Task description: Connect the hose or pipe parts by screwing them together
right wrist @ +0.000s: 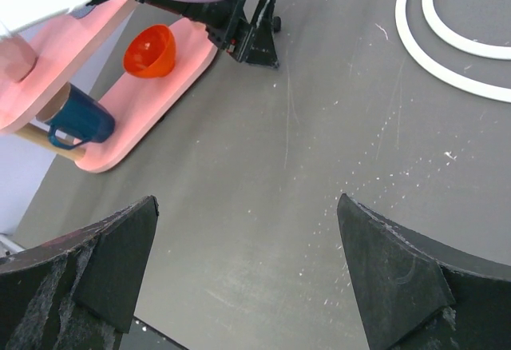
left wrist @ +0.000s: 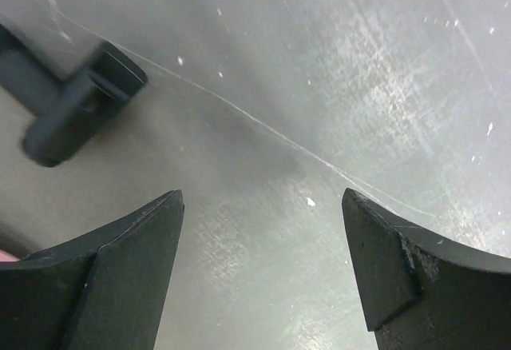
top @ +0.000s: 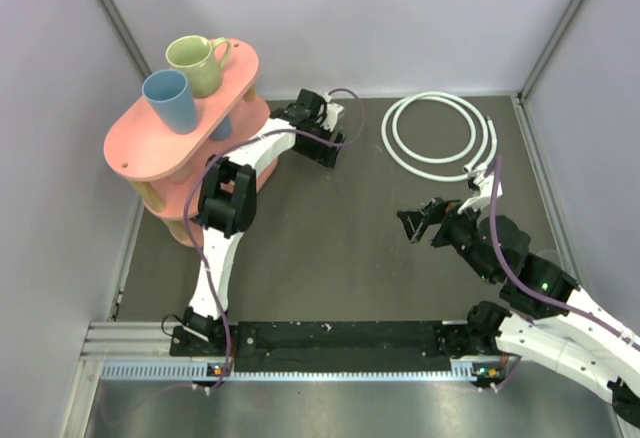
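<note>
The white hose (top: 437,137) lies coiled in loops at the back right of the dark table; part of its loops shows in the right wrist view as the hose (right wrist: 398,30). One hose end (top: 478,172) runs toward the right arm. A small black T-shaped connector (left wrist: 76,102) appears blurred at the upper left of the left wrist view, apart from the fingers. My left gripper (top: 325,140) (left wrist: 262,198) is at the back centre, open and empty. My right gripper (top: 415,220) (right wrist: 247,202) hovers mid-table, below the coil, open with nothing between its fingers.
A pink three-tier shelf (top: 150,148) stands at the back left with a green mug (top: 197,63) and a blue cup (top: 170,100) on top. Its lower tier holds an orange bowl (right wrist: 149,50) and a dark blue mug (right wrist: 82,118). Grey walls enclose the table.
</note>
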You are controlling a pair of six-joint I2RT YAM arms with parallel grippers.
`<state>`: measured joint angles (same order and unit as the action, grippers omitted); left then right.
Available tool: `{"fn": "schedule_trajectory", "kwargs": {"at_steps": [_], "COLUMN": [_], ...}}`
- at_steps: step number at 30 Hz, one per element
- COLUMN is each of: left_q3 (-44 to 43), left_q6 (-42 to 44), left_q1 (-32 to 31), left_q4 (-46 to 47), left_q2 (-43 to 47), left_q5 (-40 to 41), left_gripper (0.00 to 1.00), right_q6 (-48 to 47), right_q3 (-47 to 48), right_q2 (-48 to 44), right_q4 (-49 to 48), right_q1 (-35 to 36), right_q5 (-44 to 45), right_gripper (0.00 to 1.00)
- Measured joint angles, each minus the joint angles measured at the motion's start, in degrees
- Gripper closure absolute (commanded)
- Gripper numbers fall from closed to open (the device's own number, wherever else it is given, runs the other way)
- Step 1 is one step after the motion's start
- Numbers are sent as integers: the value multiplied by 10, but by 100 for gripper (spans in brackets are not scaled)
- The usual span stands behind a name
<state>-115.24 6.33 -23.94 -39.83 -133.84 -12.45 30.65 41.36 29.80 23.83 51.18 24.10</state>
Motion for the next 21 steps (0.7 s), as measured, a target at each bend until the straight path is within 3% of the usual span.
{"fn": "schedule_trajectory", "kwargs": {"at_steps": [7, 14, 21], "left_q3": [-40, -120, -126], "left_q6": [-25, -58, -105], "left_q1": [4, 44, 49], "left_q4": [30, 53, 50], "left_q2": [16, -24, -71], "left_q5": [70, 73, 53], "left_gripper": [15, 14, 14], "right_q6": [4, 2, -6], "right_q3": [0, 0, 25], "right_q2": [-3, -12, -8], "right_q4": [5, 11, 15], "right_q1": [0, 0, 0], "right_q5": [-2, -1, -4], "right_gripper": [6, 6, 7]}}
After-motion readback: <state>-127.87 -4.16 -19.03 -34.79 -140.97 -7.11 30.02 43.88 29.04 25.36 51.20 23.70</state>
